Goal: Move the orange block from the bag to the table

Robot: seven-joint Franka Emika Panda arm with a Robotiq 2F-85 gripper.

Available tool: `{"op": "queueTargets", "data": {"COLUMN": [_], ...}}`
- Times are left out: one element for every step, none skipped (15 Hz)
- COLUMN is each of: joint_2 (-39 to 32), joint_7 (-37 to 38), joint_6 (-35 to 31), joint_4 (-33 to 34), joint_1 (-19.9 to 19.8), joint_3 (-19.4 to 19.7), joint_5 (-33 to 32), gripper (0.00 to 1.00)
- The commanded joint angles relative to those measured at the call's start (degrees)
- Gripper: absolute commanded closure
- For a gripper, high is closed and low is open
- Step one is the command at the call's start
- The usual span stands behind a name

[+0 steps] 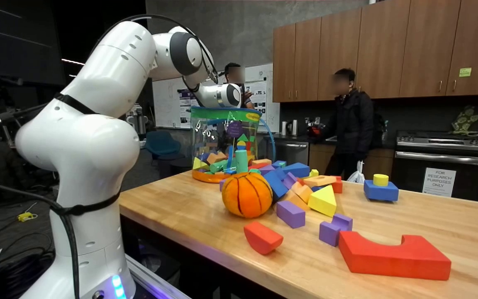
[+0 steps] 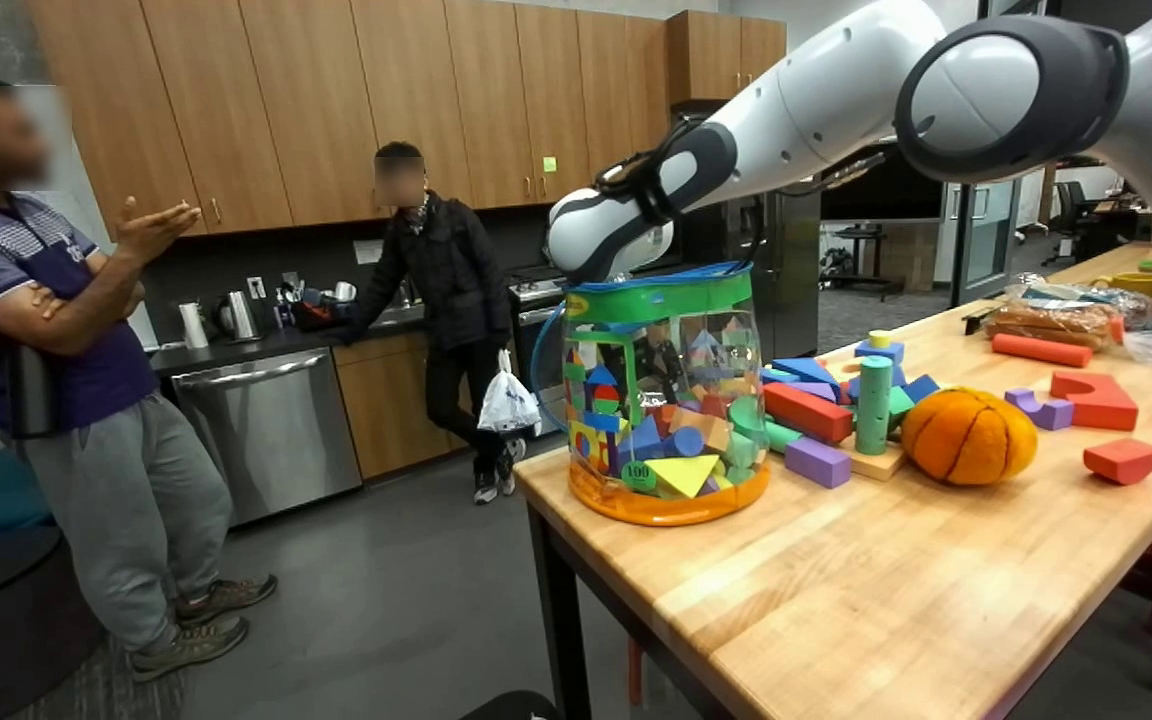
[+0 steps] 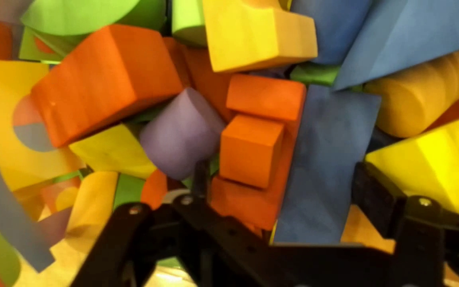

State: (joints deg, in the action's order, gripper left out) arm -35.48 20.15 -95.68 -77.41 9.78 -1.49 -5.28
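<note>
The see-through bag has a green rim (image 1: 222,113) and stands on the wooden table (image 1: 176,209); both also show in an exterior view, the bag (image 2: 661,300) and the table (image 2: 896,590). Colourful blocks fill its bottom. The arm reaches down into the bag from above. In the wrist view my gripper (image 3: 283,183) is open, its fingers apart over the pile. A small orange block (image 3: 249,153) lies between the fingers, nearer the left one, on a red-orange piece beside a blue slab (image 3: 321,171). A larger orange block (image 3: 106,83) lies at upper left. The exterior views do not show the fingers clearly.
An orange ball (image 1: 247,195) and a green cylinder (image 2: 874,405) stand near the bag among several loose blocks. A red arch block (image 1: 394,259) and a red half-round block (image 1: 263,237) lie farther off. The bag's rim surrounds the wrist. Two people stand beyond the table.
</note>
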Motion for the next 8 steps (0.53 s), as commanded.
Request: {"op": "queueTargets", "data": {"joint_2": [2.1, 2.1, 2.1, 2.2, 2.4, 2.4, 2.4, 2.4], "joint_7": [2.1, 2.3, 2.5, 2.6, 2.8, 2.9, 3.1, 3.2], "joint_6": [-1.6, -1.8, -2.0, -2.1, -2.1, -2.2, -2.2, -2.3], "joint_4": [-3.5, -3.5, -3.4, -3.2, -3.1, -3.0, -3.1, -3.1], "joint_1": [0.2, 0.3, 0.4, 0.5, 0.5, 0.6, 0.6, 0.7], "joint_3": [1.0, 1.1, 1.2, 1.3, 1.5, 1.6, 1.7, 1.8], "joint_5": [0.3, 0.1, 0.0, -0.2, -0.6, -0.7, -0.8, -1.0], "gripper": [0.42, 0.44, 0.47, 0.54, 0.6, 0.67, 0.77, 0.85]}}
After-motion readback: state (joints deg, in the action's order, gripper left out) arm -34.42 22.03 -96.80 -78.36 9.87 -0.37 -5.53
